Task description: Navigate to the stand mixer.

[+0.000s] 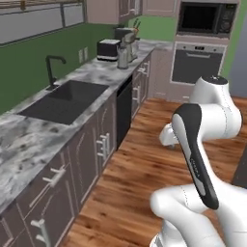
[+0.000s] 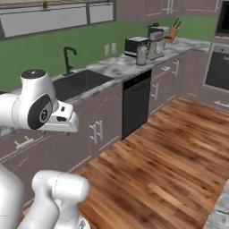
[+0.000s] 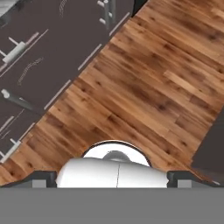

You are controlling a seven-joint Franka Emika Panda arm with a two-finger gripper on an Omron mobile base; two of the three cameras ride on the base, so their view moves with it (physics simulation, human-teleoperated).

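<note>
Item: taupe-grey stand mixer with rounded head and silvery bowl (image 1: 127,41) (image 2: 156,41).

Location: stood at the far end of the grey-veined marble counter (image 1: 29,140), well beyond the dark recessed sink (image 1: 65,100) and the black dishwasher panel (image 2: 136,102). A boxy black toaster (image 1: 108,49) is set just beside it toward the sink, and a small grey cylindrical kettle (image 1: 123,57) in front.

Orientation: upright; the long axis of the head is judged to run roughly level, but its facing is too small to be read.

Step in hand: the drive toward the mixer, judged far from complete. The base is best kept parallel to the brown cabinet fronts (image 1: 91,159), over the wooden plank floor (image 2: 170,161), and halted short of the built-in oven (image 1: 197,61).

Gripper: held folded near the arm; its fingertips are shown clearly, parted wide.
</note>
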